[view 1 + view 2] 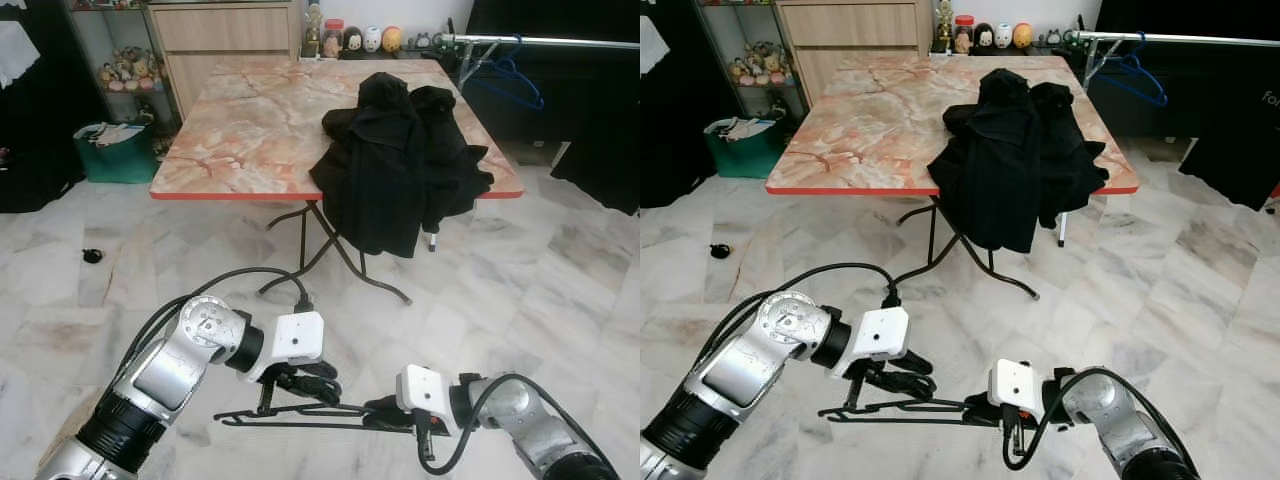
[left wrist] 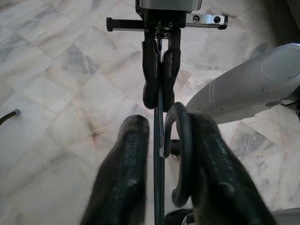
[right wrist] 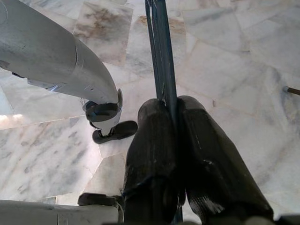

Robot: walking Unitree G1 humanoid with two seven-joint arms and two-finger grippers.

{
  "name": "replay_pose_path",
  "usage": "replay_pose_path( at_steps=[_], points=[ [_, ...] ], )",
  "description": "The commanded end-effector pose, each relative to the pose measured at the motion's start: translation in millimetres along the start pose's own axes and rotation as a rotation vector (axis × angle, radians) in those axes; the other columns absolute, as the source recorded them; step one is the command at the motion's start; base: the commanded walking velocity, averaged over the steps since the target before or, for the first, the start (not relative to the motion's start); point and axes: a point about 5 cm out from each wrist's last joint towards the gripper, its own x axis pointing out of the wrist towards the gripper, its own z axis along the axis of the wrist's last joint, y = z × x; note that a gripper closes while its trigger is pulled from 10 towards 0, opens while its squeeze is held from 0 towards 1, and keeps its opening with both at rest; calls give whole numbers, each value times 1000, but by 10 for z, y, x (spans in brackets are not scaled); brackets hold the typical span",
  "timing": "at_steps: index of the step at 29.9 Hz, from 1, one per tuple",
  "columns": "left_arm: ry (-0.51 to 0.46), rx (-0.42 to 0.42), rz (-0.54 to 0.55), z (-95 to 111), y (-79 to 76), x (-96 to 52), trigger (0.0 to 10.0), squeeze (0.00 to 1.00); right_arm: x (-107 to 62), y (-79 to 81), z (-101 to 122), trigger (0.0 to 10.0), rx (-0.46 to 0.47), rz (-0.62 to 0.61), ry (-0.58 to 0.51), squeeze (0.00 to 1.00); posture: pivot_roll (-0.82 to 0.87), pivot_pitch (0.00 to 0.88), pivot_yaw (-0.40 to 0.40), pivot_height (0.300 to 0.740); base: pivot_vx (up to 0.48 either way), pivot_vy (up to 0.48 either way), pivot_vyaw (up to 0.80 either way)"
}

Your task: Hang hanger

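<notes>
left eye view has my two grippers high over the marble floor, sharing a black hanger that lies level between them. my right gripper pinches one end, fingers pressed tight on the bars. my left gripper straddles the hook with its fingers parted. beyond, a black garment drapes off the table.

Soft, even daylight fills the room, and the pale veined marble floor throws a mild sheen with only faint shadows. Both head views are sharp at the centre, with slight bending of lines toward the edges. In the wrist views the long black fingers nearest the lens are blurred, while the floor beyond stays crisp.
</notes>
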Motion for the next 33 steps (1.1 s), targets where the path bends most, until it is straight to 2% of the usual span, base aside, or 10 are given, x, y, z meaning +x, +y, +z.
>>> replay_pose_path(
  at_steps=[1,13,17,18,19,26,27,28,30,33],
  points=[
    [-11,31,9,84,22,-56,10000,1000,1,6,-15,0,-2,-2,3,0,19,0,1,740,0,0,0],
    [-54,-23,162,61,188,-283,10000,1000,62,120,-210,0,75,-15,48,0,25,0,3,740,0,0,0],
    [-145,-50,327,71,338,-393,10000,1000,88,129,-268,0,97,-63,58,0,25,0,3,740,0,0,0],
    [-175,-43,428,62,416,-452,10000,1000,106,120,-290,0,110,-104,61,0,23,0,4,740,0,0,0],
    [-196,-73,509,18,485,-510,10000,0,123,123,-315,0,119,-130,68,0,25,0,3,740,0,0,0],
    [-244,-193,768,-276,575,-717,10000,0,202,71,-407,0,185,-330,93,0,26,0,1,740,0,0,0],
    [-253,-248,848,-384,594,-756,10000,0,210,43,-454,10000,241,-420,110,0,31,0,0,740,0,0,0],
    [-253,-248,848,-384,594,-756,10000,0,210,43,-454,10000,241,-420,110,0,31,0,0,740,0,0,0],
    [-252,-321,974,-528,633,-808,10000,0,223,13,-483,10000,269,-527,122,0,35,0,-2,740,0,0,0],
    [-129,-599,1214,-1089,554,-832,10000,0,210,-25,-614,10000,489,-846,128,0,29,0,-2,740,0,0,0]
  ],
)
